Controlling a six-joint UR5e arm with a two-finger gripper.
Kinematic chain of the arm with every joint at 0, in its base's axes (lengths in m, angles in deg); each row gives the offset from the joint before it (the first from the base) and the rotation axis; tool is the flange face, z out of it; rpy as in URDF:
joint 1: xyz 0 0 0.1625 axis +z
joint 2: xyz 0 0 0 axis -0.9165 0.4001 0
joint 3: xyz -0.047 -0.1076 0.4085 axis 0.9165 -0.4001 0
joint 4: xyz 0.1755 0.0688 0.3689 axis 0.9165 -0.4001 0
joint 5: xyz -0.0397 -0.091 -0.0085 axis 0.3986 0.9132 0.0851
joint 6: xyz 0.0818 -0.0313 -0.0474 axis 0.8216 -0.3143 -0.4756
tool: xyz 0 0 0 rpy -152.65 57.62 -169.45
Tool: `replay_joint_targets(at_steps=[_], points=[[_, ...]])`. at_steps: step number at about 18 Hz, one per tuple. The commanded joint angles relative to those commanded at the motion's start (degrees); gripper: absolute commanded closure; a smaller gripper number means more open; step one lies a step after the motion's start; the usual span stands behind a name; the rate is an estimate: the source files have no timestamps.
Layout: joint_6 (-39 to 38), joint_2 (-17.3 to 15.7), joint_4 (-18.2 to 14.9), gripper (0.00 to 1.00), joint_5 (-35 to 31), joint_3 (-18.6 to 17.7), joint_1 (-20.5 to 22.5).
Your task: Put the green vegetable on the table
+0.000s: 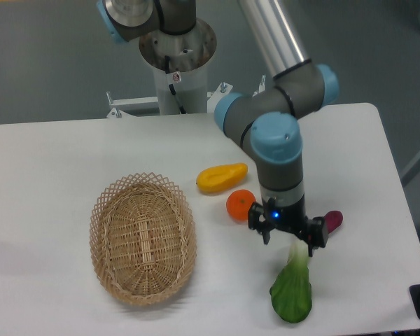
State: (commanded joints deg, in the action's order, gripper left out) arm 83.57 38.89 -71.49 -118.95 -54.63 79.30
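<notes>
The green vegetable [292,292] lies near the front right edge of the white table [63,161]. Its bright green blade points toward the front and its pale stem points up toward the gripper. My gripper [290,243] hangs at a tilt over the stem end. Its two black fingers [266,236] stand apart, with white table showing between the left finger and the stem. I cannot tell whether the stem end rests on the table or leans against the right finger.
A woven wicker basket [143,238] stands at the front left. A yellow fruit [222,178] and an orange ball [239,205] lie just left of the gripper. A purple piece [333,220] lies just right of it. The table's right edge is close by.
</notes>
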Motion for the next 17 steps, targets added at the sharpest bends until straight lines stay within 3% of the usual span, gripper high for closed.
replay_joint_targets(at_steps=[4,9,13,17], points=[[7.39,-3.87,-8.26,0.00,1.05,0.70,2.81],[16.78,-6.24,-18.46,0.00,1.23,2.81,5.98],[23.12,-7.91,-21.72,0.00,1.41,2.81,8.53],[23.83,-8.01,-21.99,0.00,1.41,2.46,8.88]])
